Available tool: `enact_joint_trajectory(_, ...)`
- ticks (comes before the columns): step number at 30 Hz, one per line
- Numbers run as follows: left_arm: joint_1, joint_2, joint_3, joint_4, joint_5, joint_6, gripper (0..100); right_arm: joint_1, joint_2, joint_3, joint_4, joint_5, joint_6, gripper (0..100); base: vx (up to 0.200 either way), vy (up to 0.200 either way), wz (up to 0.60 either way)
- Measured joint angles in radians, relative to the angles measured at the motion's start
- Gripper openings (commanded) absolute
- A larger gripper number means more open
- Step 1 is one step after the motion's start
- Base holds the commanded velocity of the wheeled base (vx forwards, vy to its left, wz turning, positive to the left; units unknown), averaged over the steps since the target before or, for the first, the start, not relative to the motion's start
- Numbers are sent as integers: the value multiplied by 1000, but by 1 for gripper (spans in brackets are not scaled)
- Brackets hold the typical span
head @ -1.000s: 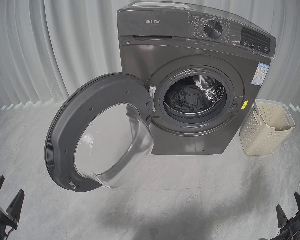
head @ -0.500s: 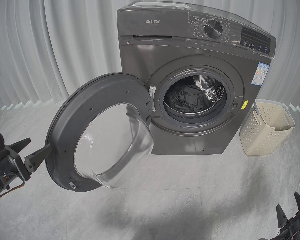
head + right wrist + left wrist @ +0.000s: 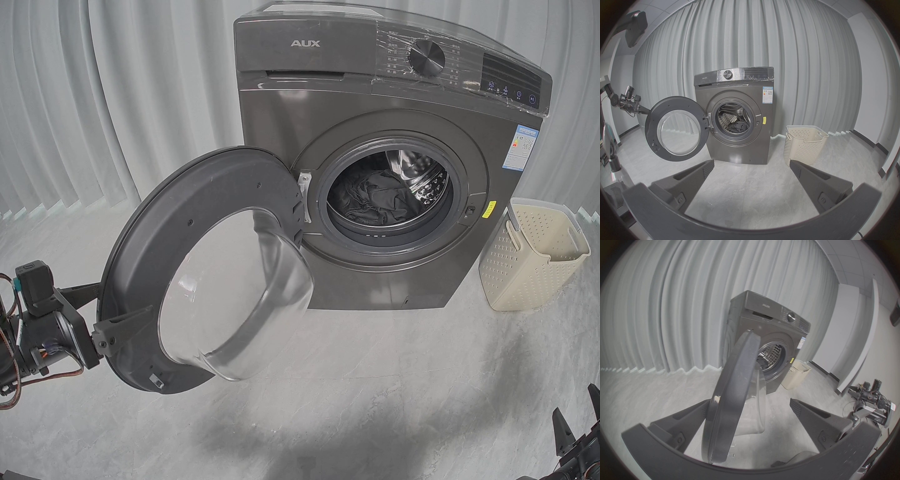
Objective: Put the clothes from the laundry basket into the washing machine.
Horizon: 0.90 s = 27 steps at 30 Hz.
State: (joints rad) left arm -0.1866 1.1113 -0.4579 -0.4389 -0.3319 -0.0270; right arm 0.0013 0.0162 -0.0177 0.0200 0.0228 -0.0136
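- The clothes lie as a dark crumpled heap inside the drum of the washing machine, low and towards the back, none hanging over the opening's lip. I judge nothing is placed to snag when the door swings shut.
- The laundry basket stands upright on the floor just beside the machine's right side. What I can see of its perforated inner walls shows no clothes, so I judge the loading done.
- The door stands wide open on its left-side hinge, its glass bowl facing outward and its free edge well away from the machine.
- The left gripper is at that free edge with its fingers spread, one on each side of the rim. The left wrist view shows the rim running between them, close against one finger; it is released, not clamped. I take this placing as a hold for guiding the door shut.
- The right gripper hangs low and well back from the machine, fingers spread and holding nothing, out of the door's swing.
- The grey tiled floor lies in front of the machine, and a pale pleated curtain hangs behind it.
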Motion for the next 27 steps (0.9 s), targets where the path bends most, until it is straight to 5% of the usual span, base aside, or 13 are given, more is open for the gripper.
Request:
enact_joint_trajectory(12,-265,33,-37,-27,46,-18,100,0,0,0,0,0,0,100,0,0,0)
enact_joint_trajectory(15,-315,59,-58,-73,61,-68,100,0,0,0,0,0,0,100,0,0,0)
enact_joint_trajectory(20,-362,77,-64,-118,120,-117,100,0,0,0,0,0,0,100,0,0,0)
enact_joint_trajectory(27,-364,23,-50,-114,140,-126,100,0,0,0,0,0,0,100,0,0,0)
